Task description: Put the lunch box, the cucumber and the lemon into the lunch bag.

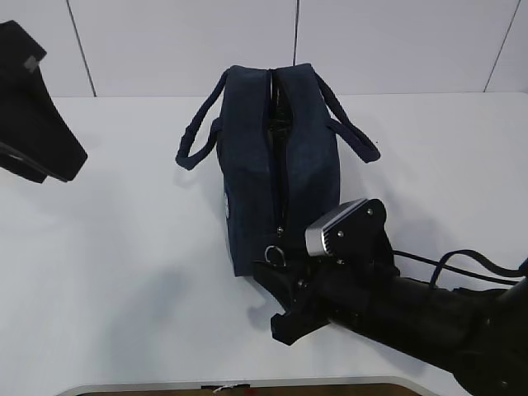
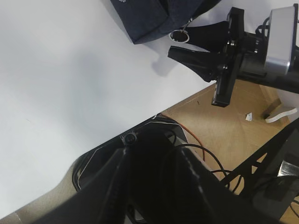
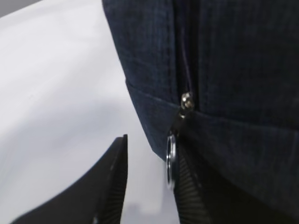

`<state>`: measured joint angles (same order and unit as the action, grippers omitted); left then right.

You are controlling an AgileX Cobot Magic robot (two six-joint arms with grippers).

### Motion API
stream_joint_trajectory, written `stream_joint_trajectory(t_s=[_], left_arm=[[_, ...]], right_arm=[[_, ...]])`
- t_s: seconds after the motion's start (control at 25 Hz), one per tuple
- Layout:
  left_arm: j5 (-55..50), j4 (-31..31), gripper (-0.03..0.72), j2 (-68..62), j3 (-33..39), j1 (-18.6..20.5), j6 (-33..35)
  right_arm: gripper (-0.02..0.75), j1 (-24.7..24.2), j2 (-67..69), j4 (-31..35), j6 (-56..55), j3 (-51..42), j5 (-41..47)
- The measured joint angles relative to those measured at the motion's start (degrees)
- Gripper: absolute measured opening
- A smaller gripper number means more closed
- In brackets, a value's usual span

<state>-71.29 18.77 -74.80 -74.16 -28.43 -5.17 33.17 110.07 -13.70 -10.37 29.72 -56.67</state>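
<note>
Big picture first: the lunch bag (image 1: 276, 165) stands mid-table, long side running away from me, handles flopped out left and right. Zipper along the top looks mostly open, slider and silver ring pull (image 1: 275, 254) down at the near end, w/ a narrow gap showing further back and something dark and glossy inside it. Can't say what that is. No lunch box, cucumber or lemon anywhere on the table, so my read is they're prob already inside and we're at the closing-up stage, tho I can't confirm contents through that slit.

Right gripper (image 1: 276, 289) is low at the near end of the bag, right at the ring. Wrist view: one finger sits just behind the ring, touching or nearly, the other stands off to the side w/ clear table between. So jaws are parted around the ring, not pinching it yet as far as I can see. Next thing needed, I'd guess: a clean nip on that ring; it's thin and swings, easy to miss.

Left gripper (image 2: 154, 186): parked off the table's near edge, well apart from the bag, jaws partly spread, holding nothing.

Table (image 1: 124, 247): plain white, matte, soft shadows. Behind it white wall panels w/ thin dark seams. Below the table edge, brown floor, loose cables, black frame legs.
</note>
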Motion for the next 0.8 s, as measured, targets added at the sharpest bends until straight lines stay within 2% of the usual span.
stream_joint_trajectory(t_s=[0.56, 0.68, 0.8], left_arm=[[0.0, 0.57, 0.239, 0.0, 0.0, 0.0, 0.0], [0.0, 0.57, 0.239, 0.0, 0.0, 0.0, 0.0], [0.0, 0.57, 0.239, 0.0, 0.0, 0.0, 0.0]], right_arm=[[0.226, 0.0, 0.0, 2.68, 0.0, 0.04, 0.71], [0.192, 0.0, 0.0, 2.79, 0.0, 0.04, 0.71], [0.122, 0.0, 0.0, 2.88, 0.0, 0.04, 0.71]])
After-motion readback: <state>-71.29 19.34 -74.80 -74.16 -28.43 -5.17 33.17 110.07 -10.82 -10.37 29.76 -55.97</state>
